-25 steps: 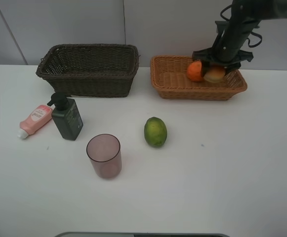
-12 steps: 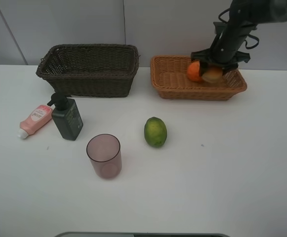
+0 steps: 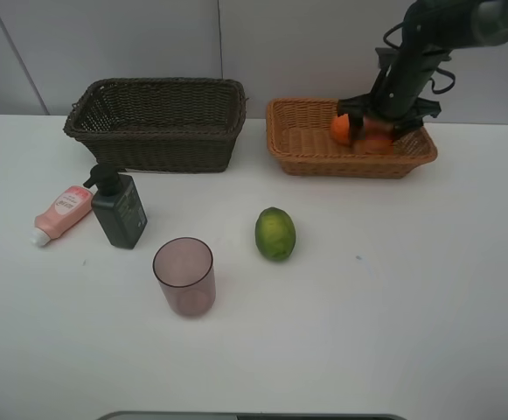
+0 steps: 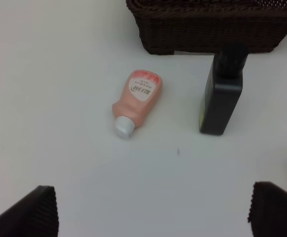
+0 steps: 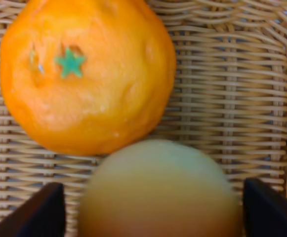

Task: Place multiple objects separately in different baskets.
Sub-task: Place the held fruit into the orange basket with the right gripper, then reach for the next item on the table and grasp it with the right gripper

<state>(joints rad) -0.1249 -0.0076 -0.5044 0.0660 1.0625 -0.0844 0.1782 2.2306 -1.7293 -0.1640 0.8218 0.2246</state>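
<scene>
— Right claw (image 5: 153, 205)?
— Jaws apart, the peach (image 5: 158, 187) between them, down in the tan basket (image 5: 222, 89); the orange (image 5: 84, 74) lies just beyond its tips.
— Left claw (image 4: 153, 205)?
— Spread wide over the table (image 4: 59, 74); tube (image 4: 138, 98) and bottle (image 4: 222, 98) ahead of it, by the dark basket (image 4: 207, 29).

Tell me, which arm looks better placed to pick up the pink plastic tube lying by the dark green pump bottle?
Left, probably. The left gripper, open, hangs near the pink plastic tube. The right gripper is far off at the light tan wicker basket, over the red-yellow fruit.
</scene>
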